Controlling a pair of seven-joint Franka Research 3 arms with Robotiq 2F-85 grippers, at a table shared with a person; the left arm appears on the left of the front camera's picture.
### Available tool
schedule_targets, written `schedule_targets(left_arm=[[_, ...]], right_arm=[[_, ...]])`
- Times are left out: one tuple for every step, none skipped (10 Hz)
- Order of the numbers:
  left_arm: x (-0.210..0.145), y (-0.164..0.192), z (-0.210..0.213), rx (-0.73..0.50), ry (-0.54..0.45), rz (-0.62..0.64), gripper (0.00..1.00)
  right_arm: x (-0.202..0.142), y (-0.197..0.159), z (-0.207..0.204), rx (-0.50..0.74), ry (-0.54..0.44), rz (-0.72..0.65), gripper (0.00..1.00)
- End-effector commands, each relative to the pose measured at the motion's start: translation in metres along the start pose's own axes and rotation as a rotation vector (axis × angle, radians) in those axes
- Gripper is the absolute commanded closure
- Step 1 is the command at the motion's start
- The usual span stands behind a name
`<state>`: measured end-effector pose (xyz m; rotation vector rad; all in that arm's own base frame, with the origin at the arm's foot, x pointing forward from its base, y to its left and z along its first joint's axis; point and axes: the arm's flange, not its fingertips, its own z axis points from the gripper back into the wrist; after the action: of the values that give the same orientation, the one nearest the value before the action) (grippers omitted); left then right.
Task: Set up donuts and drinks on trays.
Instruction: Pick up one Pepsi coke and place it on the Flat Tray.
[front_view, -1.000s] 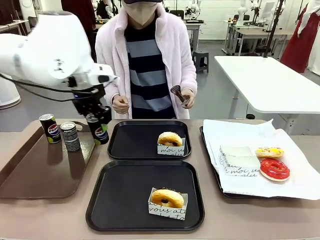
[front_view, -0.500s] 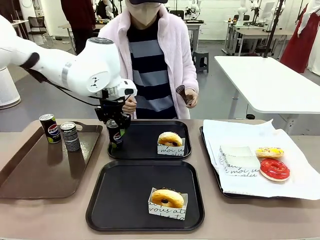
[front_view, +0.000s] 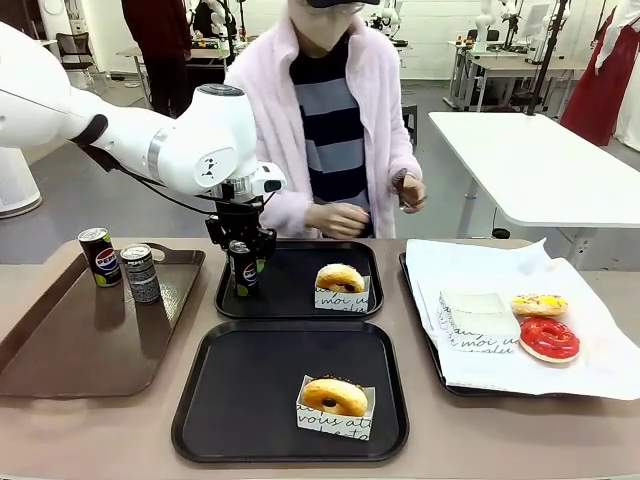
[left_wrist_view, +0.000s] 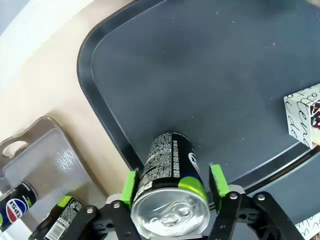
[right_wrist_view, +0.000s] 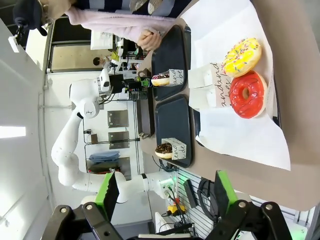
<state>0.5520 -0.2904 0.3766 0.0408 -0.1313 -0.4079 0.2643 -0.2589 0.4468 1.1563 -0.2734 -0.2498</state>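
Left tool (left_wrist_view: 174, 181) over far black square plastic tray (front_view: 300, 302). Green pads (left_wrist_view: 131, 186) flank black slim Pepsi can (front_view: 243, 277). Can upright on tray floor at tray's left edge. Narrow gap visible at one pad: jaws apart, not clamped.

Right tool (right_wrist_view: 165, 195): fingers spread, nothing between.

Golden glazed ring donut in printed paper sleeve (front_view: 340, 277) on same tray, right of can. Second sleeved donut (front_view: 335, 397) on near black tray (front_view: 240, 390).

Two further cans (front_view: 99, 256) upright on brown glossy tray (front_view: 80, 350).

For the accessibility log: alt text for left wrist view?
A black drink can stands upright between the left gripper's green pads, just inside a black tray's rim. Two more cans sit on a brown tray nearby.
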Motion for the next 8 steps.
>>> schedule_targets(left_arm=[[-0.001,-0.003,0.005,-0.016,0.005,0.028,0.0],[-0.003,-0.003,0.009,-0.022,0.004,0.024,0.0],[-0.005,-0.003,0.013,-0.026,0.002,0.018,0.0],[-0.006,-0.003,0.016,-0.03,0.006,0.013,0.0],[-0.007,-0.003,0.017,-0.032,0.009,0.011,0.0],[-0.008,-0.003,0.018,-0.029,0.014,0.009,0.0],[-0.011,-0.003,0.02,-0.036,0.012,0.003,0.0],[-0.02,-0.002,0.035,-0.008,0.002,-0.022,0.0]], right_arm=[[0.001,0.002,0.0,0.018,-0.007,-0.004,0.0],[0.001,0.002,0.0,0.018,-0.007,-0.004,0.0],[0.001,0.002,0.0,0.018,-0.007,-0.004,0.0],[0.001,0.002,0.0,0.018,-0.007,-0.004,0.0],[0.001,0.002,0.0,0.018,-0.007,-0.004,0.0],[0.001,0.002,0.0,0.018,-0.007,-0.004,0.0],[0.001,0.002,0.0,0.018,-0.007,-0.004,0.0],[0.001,0.002,0.0,0.018,-0.007,-0.004,0.0]])
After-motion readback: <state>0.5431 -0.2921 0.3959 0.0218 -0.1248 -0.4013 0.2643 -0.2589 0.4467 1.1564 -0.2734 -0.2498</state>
